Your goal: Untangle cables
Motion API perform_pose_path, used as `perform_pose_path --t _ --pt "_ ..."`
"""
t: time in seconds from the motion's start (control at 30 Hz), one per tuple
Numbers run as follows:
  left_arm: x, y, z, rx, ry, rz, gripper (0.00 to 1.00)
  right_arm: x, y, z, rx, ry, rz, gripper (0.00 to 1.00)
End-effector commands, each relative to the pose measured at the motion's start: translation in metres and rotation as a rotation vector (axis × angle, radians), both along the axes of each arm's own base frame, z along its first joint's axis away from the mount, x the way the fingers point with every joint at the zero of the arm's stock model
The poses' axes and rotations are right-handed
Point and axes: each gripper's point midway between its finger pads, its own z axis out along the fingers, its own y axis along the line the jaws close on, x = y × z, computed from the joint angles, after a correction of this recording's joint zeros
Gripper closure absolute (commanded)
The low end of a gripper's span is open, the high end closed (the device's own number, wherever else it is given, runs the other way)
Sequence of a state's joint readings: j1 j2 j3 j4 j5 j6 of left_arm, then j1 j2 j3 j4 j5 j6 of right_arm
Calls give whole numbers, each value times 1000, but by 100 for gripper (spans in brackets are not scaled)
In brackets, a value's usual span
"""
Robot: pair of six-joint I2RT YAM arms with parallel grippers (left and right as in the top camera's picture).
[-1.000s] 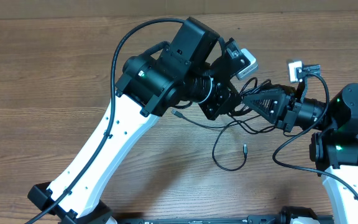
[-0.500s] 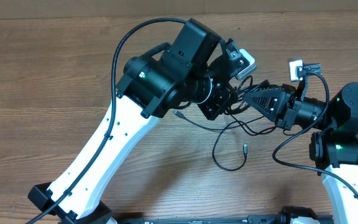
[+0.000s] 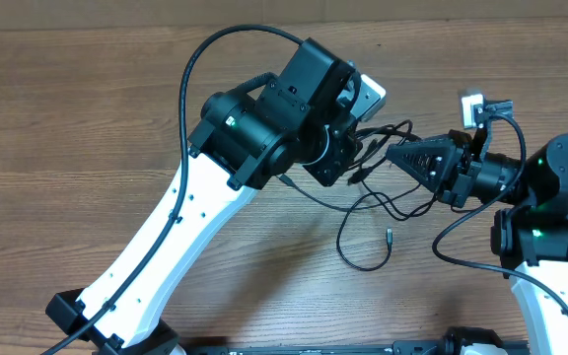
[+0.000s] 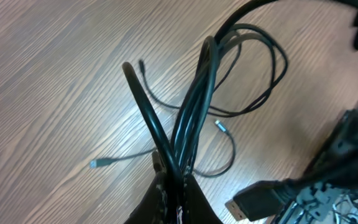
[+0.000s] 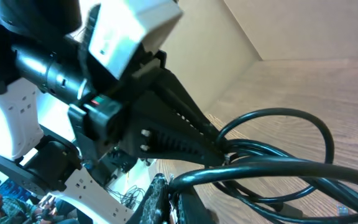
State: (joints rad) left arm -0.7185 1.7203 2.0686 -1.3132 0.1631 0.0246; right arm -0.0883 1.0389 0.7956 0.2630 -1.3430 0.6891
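Cables (image 4: 194, 106) clamped in both the left tool (image 4: 174, 186) and right tool (image 5: 169, 194), tips close together; wide table (image 3: 77, 108) all round.

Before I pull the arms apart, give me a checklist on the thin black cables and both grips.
1. Left gripper shut on the thin black cables: ok.
2. Right gripper shut on the same bundle: ok.
3. Strands separated between the grippers: not ok, bunched together.
4. Loose plug ends lying free on the brown wooden table: ok.
5. Clearance between the two grippers: cannot tell, they look very close.
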Motion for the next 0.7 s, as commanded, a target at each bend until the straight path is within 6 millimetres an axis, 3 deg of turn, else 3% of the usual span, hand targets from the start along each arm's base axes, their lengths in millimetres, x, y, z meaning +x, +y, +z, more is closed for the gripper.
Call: perform_pose_path --t 0.0,0.27,0.37,0.5,0.57,0.6,0.63,0.67 --pt "5 5 -3 32 -11 37 96 -4 1 7 3 -14 11 96" --pt "7 8 -3 45 -20 43 96 0 -4 7 6 -6 -13 96" --pt "11 19 -7 107 -50 56 96 9 -19 7 28 55 -77 96" --pt "3 14 -8 100 -34 -15 96 28 -50 8 74 135 -227 94" --pt "-5 3 -6 52 -14 -75 96 32 -63 8 89 158 -270 69" --pt "-7 -1 -4 31 -6 -88 96 32 -68 8 93 169 -279 46" --pt "-8 -5 -2 9 -2 -100 96 31 -70 7 92 173 -277 33" --pt "-9 -8 0 -10 -1 -111 96 29 -71 7 89 173 -267 31"
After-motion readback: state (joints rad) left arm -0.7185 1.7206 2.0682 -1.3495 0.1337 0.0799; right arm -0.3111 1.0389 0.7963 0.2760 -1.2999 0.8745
